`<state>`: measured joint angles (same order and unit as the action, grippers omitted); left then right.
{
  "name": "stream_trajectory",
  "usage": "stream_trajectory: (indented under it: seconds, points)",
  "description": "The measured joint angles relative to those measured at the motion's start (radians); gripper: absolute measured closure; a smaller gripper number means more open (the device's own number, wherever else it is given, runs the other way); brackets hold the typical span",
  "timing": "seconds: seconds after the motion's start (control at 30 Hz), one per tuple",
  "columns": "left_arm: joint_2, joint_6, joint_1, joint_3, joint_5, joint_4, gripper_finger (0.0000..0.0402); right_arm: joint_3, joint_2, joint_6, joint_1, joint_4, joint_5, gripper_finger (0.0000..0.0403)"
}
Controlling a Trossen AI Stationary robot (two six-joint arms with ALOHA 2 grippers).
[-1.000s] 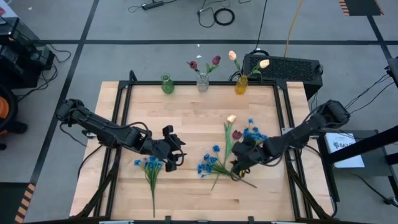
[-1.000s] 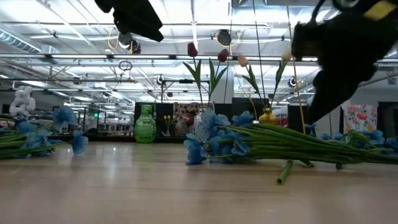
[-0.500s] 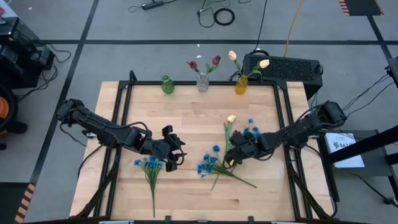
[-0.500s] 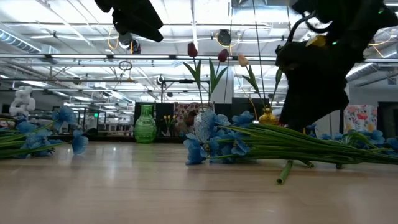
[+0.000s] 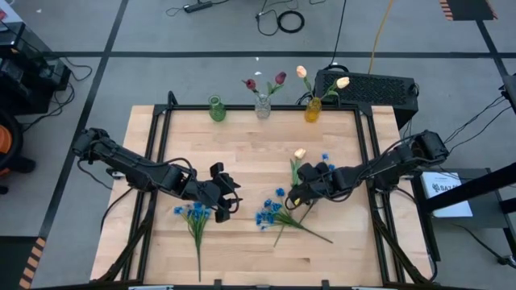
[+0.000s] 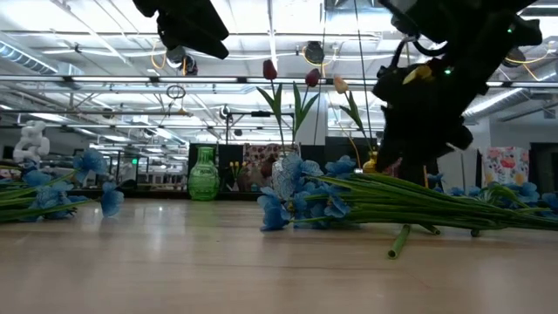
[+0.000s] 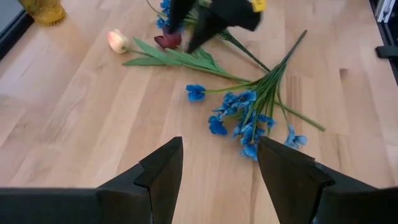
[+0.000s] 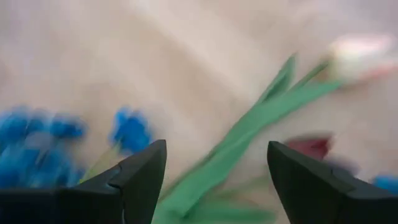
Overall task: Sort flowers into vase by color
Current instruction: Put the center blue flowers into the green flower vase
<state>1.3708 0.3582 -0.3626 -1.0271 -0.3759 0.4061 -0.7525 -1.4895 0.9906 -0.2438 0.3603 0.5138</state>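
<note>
Pale butcher-block table [image 5: 242, 137] filled the middle of the workshop, with cables trailing over the grey floor around it. From where I stood, the right gripper [image 5: 295, 193] hung low over the heap of flowers [image 5: 302, 193] at the table's centre-right, its fingers [image 8: 140, 177] spread wide and holding nothing, a green stem and a cream-yellow tulip [image 8: 360, 56] lying just ahead of them. The left gripper [image 5: 226, 203] waited near the front-left of the table, also partly open and empty, just beside a lone blue bunch [image 5: 193, 213] whose stem ran straight toward the front edge. I judged the step in hand to be the right arm lining up on one stem in the heap, no grasp made yet. The next move seemed to call for lowering onto a single stem clear of its neighbours and closing across it, since the stems crossed one another and two might come up together. In the heap, the cream-yellow tulip and a dark red tulip [image 7: 166, 41] lay with heads toward the vases and stems running toward the front edge, while a blue spray [image 5: 270, 211] fanned left, its stems slanting off to the right and front. Along the back edge stood a green vase [image 5: 216, 109], empty; a clear vase [image 5: 262, 106] with two red tulips; and a yellow vase [image 5: 313, 109] with two cream ones.
</note>
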Motion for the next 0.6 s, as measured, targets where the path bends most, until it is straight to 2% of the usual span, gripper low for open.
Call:
stream_trajectory:
  seconds: [0.1,0.2,0.43,0.6]
  points:
    - [0.0,-0.006,0.0,0.0,-0.002,0.0,0.019,0.0,0.0,-0.02,0.001,-0.071,0.123,0.0131]
    - [0.0,-0.009,0.0,0.0,-0.003,0.0,0.019,0.0,0.0,-0.066,0.003,-0.131,0.13,0.0131]
    - [0.0,-0.084,0.003,0.0,-0.014,0.0,0.019,0.0,0.0,-0.114,0.003,-0.073,-0.08,0.0131]
    - [0.0,-0.084,0.003,0.0,-0.05,0.0,0.019,0.0,0.0,-0.092,0.002,-0.027,-0.101,0.0131]
